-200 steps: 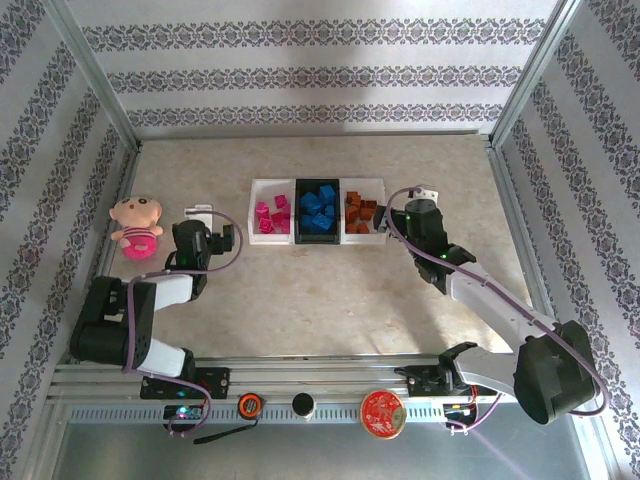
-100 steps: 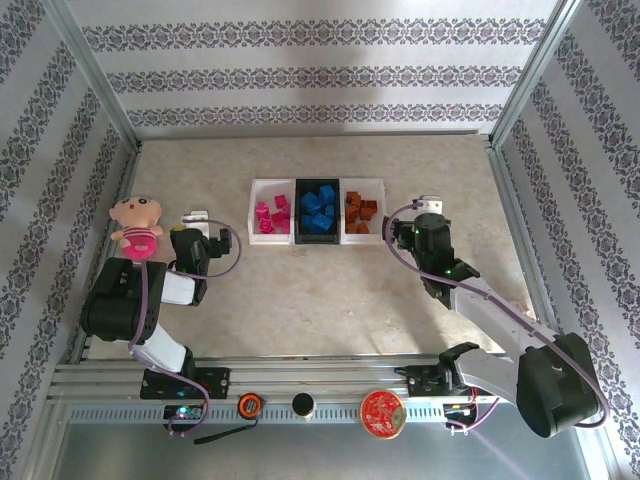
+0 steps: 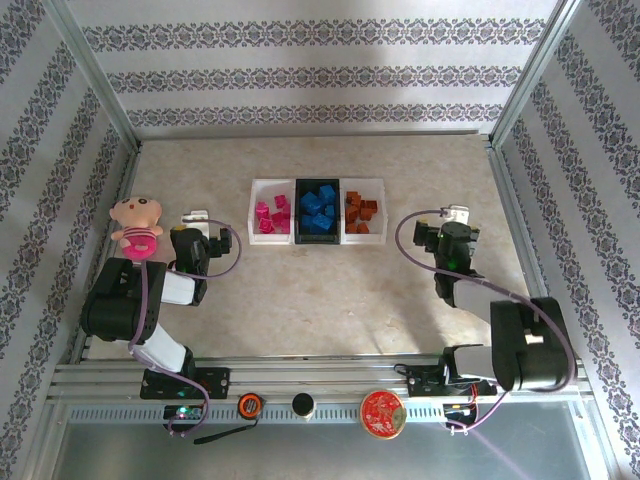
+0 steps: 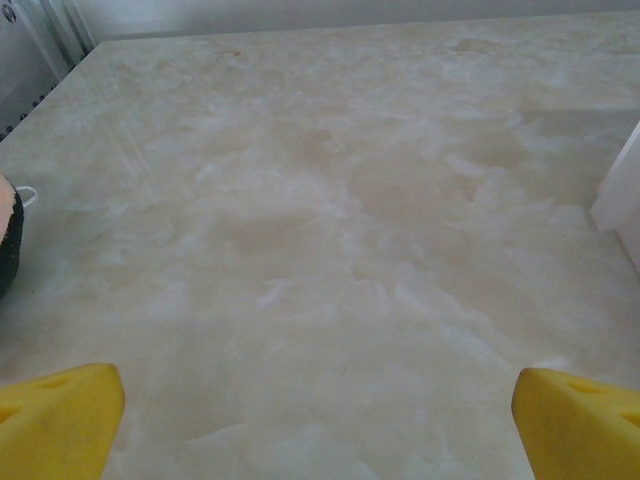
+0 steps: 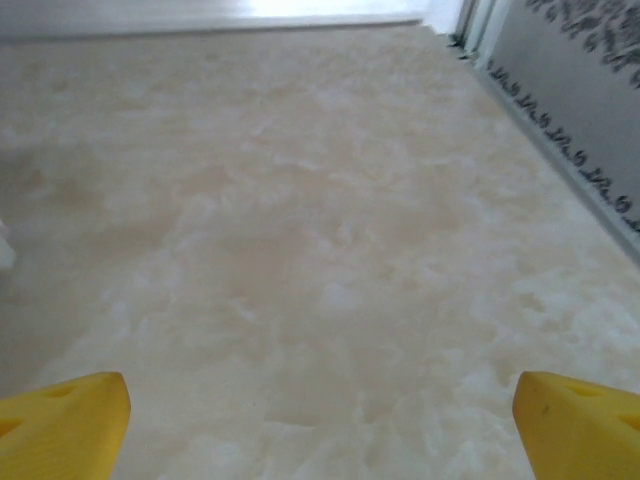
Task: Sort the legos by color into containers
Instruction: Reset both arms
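— Magenta-pink studded plastic bricks (image 3: 270, 215) lie in the left white shallow tray (image 3: 262, 236), bright blue bricks (image 3: 318, 208) in the black middle tray (image 3: 318, 238), and orange-brown bricks (image 3: 360, 212) in the right white tray (image 3: 378, 230). Any strays?
— None that I can see on the beige marbled tabletop (image 3: 330, 290). At the far left is the pink plush doll (image 3: 135, 225), which is no brick.
— And the arms?
— The left gripper (image 4: 320, 425) hangs near the doll, left of the trays, with its yellow fingers (image 4: 55, 420) spread wide and nothing between them. The right gripper (image 5: 320, 425) sits right of the trays, equally wide and empty.
— So is the sorting finished?
— I'd judge so. The next move calls for checking that no tray mixes colours. From above the bricks are too small to be sure.
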`<state>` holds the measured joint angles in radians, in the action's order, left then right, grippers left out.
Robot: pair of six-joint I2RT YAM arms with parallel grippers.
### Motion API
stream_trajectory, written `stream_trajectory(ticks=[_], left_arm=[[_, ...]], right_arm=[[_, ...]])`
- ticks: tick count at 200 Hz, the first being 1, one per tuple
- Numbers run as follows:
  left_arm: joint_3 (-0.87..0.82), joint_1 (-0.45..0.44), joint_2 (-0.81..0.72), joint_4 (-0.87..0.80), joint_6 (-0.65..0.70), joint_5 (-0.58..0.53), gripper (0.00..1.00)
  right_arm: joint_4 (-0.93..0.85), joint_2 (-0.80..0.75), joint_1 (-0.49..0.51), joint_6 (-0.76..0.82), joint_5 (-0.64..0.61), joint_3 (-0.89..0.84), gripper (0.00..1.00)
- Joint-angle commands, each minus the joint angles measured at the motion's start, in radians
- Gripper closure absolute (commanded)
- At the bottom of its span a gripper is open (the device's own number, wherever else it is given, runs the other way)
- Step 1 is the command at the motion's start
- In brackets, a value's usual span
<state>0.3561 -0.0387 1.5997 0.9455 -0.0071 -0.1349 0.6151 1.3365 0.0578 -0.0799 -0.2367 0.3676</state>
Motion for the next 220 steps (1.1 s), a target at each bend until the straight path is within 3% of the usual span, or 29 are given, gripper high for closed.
stream_trajectory(ticks=[1,24,40,54,220], left_arm=[[0.014,0.011,-0.004,0.045,-0.006,0.006,0.0],[0.014,0.011,-0.004,0.045,-0.007,0.006,0.0],[0.014,0.012,-0.004,0.044,-0.007,0.007,0.0],[0.014,0.013,-0.004,0.044,-0.007,0.007,0.0],[0.014,0.013,-0.004,0.042,-0.007,0.007,0.0]], right_arm=[[0.217,0.043,-0.006,0.066,0.112,-0.01,0.02],[0.493,0.226,0.003,0.085,0.131,-0.053,0.02],[0.271,0.167,-0.009,0.062,0.13,0.015,0.02],[0.363,0.202,-0.041,0.036,0.165,0.0,0.02],[0.327,0.191,-0.033,0.042,0.151,0.008,0.02]])
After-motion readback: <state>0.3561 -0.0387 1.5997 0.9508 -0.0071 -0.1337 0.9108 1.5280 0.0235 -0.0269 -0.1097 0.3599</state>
